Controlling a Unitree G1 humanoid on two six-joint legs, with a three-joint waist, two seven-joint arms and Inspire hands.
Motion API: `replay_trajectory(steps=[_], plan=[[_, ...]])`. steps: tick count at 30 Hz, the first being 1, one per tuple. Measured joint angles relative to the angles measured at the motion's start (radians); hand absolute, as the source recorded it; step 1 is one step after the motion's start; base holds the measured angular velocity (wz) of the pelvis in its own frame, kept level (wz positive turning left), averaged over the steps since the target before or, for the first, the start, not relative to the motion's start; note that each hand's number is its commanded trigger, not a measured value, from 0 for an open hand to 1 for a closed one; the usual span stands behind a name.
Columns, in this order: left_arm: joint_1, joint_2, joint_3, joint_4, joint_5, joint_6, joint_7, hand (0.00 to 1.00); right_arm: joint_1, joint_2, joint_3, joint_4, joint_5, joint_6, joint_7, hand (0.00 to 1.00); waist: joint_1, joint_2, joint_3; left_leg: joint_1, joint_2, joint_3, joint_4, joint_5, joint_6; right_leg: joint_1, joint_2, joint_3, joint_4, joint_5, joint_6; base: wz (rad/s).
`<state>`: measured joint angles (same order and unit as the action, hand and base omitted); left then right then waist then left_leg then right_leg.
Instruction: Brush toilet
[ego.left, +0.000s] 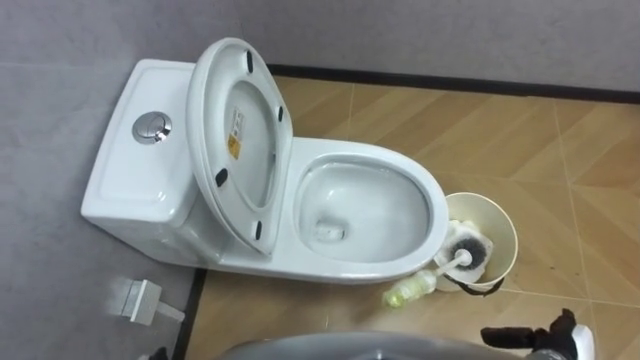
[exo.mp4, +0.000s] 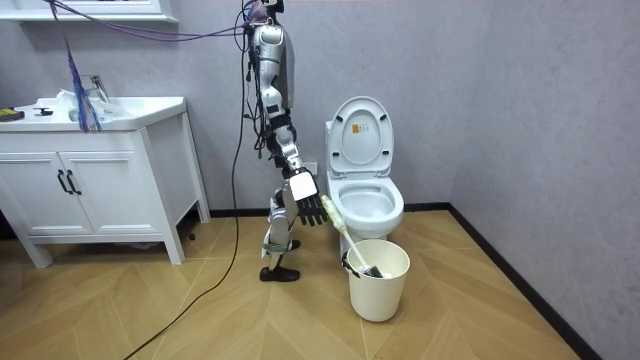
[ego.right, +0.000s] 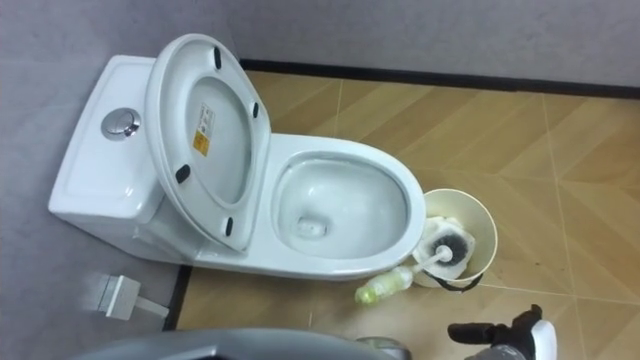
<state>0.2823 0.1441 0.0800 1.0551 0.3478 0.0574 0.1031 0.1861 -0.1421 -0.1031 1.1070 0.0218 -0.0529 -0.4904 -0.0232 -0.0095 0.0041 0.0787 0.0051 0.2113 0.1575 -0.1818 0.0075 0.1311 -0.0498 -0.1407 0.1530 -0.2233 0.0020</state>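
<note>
A small bathroom with grey walls (exo.mp4: 520, 100) and a wooden floor (exo.mp4: 150, 310) laid in a zigzag pattern. A dark skirting strip runs along the foot of the walls.

A white toilet (ego.left: 430, 200) stands against the back wall. Its seat and lid (ego.left: 245, 140) are raised against the tank, and a round chrome flush button (ego.left: 152, 126) sits on top of the tank.

Seen from the robot's head, a pale bucket (ego.left: 505, 225) stands on the floor at 4 o'clock from the bowl, just beside its front edge. The toilet brush (ego.left: 445, 268) rests in the bucket. Its dark bristle head is inside, and its yellow-green grip sticks out over the rim toward 8 o'clock.

The robot's right hand (ego.left: 535, 338) shows at 5 o'clock with relaxed, unclenched fingers, grasping nothing. Bare floor lies between it and the brush grip.

The room view shows more. The robot stands upright at 9 o'clock from the toilet, with that hand hanging low near the grip. Further toward 9 o'clock is a white cabinet (exo.mp4: 100, 190) with a washbasin top and a tap (exo.mp4: 97, 88).
</note>
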Motion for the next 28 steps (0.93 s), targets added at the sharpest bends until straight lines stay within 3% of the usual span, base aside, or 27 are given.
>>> replay_trajectory(steps=[10,19,28], plan=[[0.000,-0.007,0.036,0.003,0.040,0.065,-0.006,0.00,0.020,-0.003,-0.013,0.151,-0.044,0.080,0.145,0.00,-0.006,-0.001,-0.0002,0.020,-0.002,-0.011,0.002,0.000,0.000,0.023,-0.008,-0.006,-0.004,-0.004,0.001,0.01],[-0.008,-0.013,0.035,0.004,0.040,0.076,-0.028,0.00,0.016,-0.002,-0.013,0.178,-0.150,0.136,0.249,0.00,-0.005,0.000,0.0003,0.028,-0.001,-0.022,0.003,-0.001,0.002,0.028,-0.010,-0.007,0.002,-0.010,0.004,0.02],[-0.025,-0.022,0.015,0.026,0.041,0.104,-0.044,0.00,-0.018,-0.001,0.005,0.189,-0.224,0.164,0.294,0.00,-0.005,0.007,-0.0022,0.019,-0.004,-0.027,0.010,-0.008,0.002,0.028,-0.003,-0.015,0.001,-0.010,0.004,0.00]])
